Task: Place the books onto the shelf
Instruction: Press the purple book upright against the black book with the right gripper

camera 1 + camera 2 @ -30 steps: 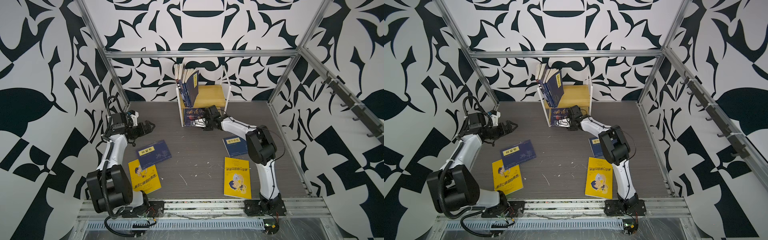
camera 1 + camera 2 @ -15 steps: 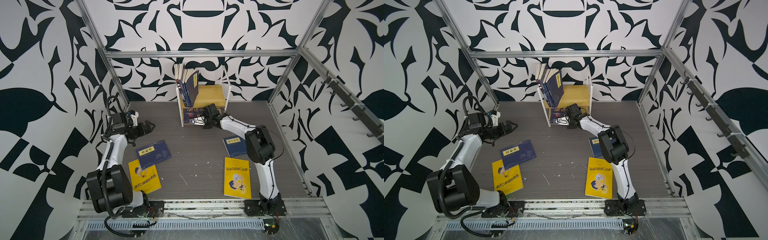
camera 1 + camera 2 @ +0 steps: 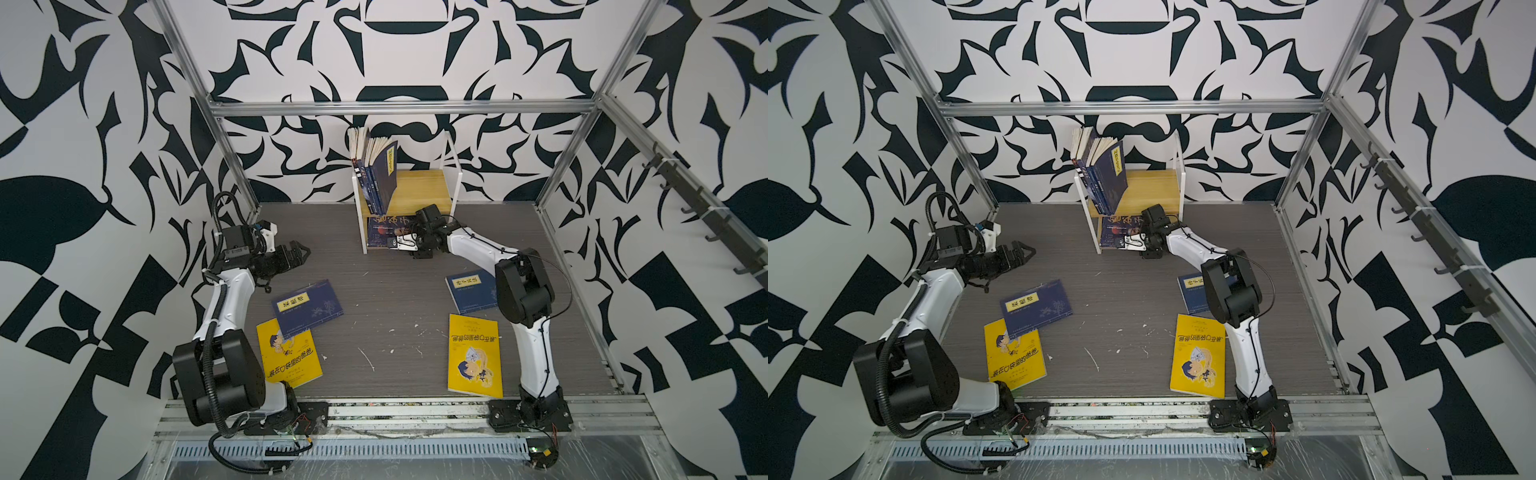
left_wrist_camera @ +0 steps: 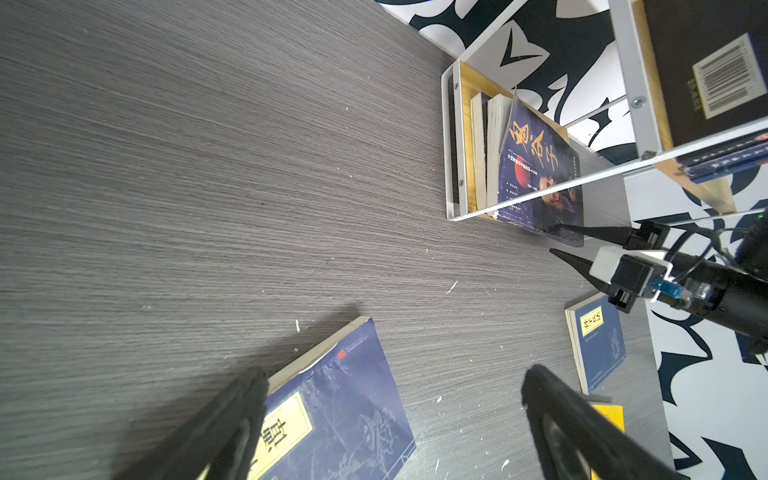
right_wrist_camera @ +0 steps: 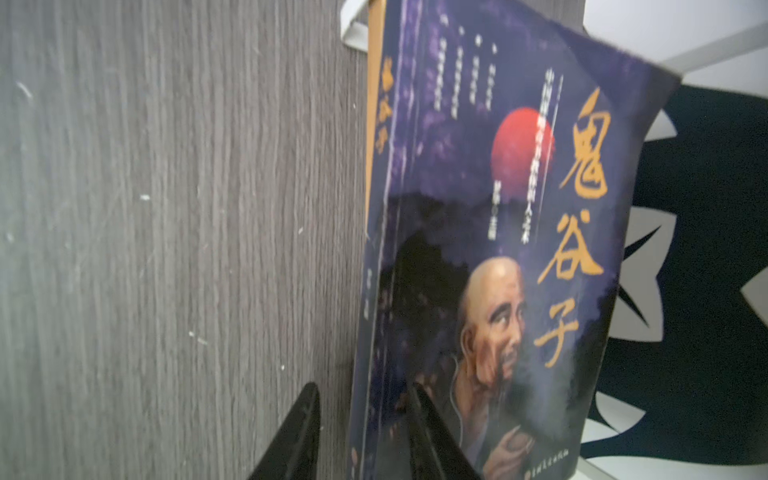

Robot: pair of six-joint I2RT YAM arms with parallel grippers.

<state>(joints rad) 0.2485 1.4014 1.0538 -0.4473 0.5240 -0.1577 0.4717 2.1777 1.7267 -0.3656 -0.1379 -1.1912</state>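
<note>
The slim black right fingers (image 5: 301,436) are standing parted astride the lower spine corner of the dark paperback with the bald man's portrait (image 5: 498,249). One is lying over the cover and a strip of bench is showing between the other and the spine, so nothing is being squeezed.

That paperback is leaning on other volumes in the lower tier of the small shelf of yellowish boards and white metal frame (image 3: 419,189), at the middle of the far edge of the dark grey wood-grain bench (image 3: 395,299). It is sitting slightly deeper in than a second ago, one corner jutting past the front frame.

The left fingers (image 4: 561,424) are gaping wide, empty, and hovering by the left edge exactly as before.

The upright navy paperbacks (image 3: 384,178) are crowding the upper tier's left side, leaving bare board to their right. Unmoved, a flat navy book (image 3: 309,309) is overlapping a yellow cartoon book (image 3: 289,357) towards the near-left corner. A second navy book (image 3: 471,291) and second yellow book (image 3: 476,357) are lying towards the near-right. Bare bench is running between the two pairs.
</note>
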